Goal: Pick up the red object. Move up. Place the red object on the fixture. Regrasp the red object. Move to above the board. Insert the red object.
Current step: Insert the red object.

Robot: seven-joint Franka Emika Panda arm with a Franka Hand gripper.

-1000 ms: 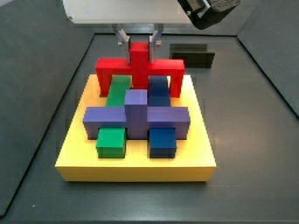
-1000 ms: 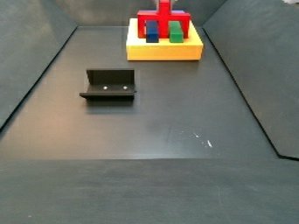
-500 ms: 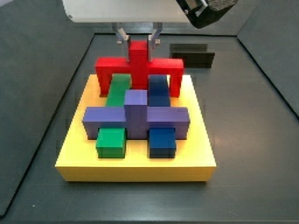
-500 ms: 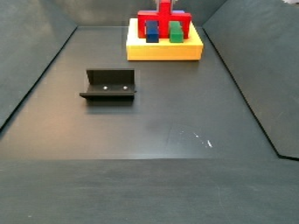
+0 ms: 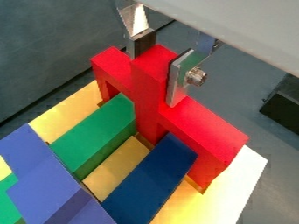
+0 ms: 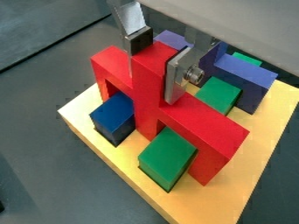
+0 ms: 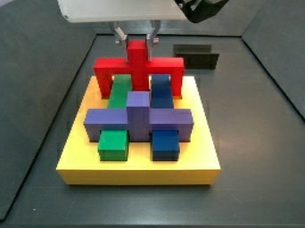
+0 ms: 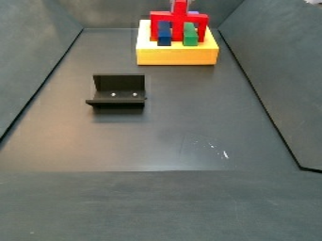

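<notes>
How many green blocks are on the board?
1: one long green block under the red object held by the claw and the purple block.

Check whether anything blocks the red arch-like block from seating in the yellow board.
Nothing visible does. The claw grips the red plastic arch-like block by its stem, legs already down on the yellow slotted board, straddling the green and blue blocks.

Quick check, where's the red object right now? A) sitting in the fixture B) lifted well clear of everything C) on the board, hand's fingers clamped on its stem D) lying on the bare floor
C. Both wrist views show the hand with its silver fingers pressed on the central stem of the red object, whose legs straddle the green and blue blocks on the board; the fixture stands empty on the floor.
</notes>
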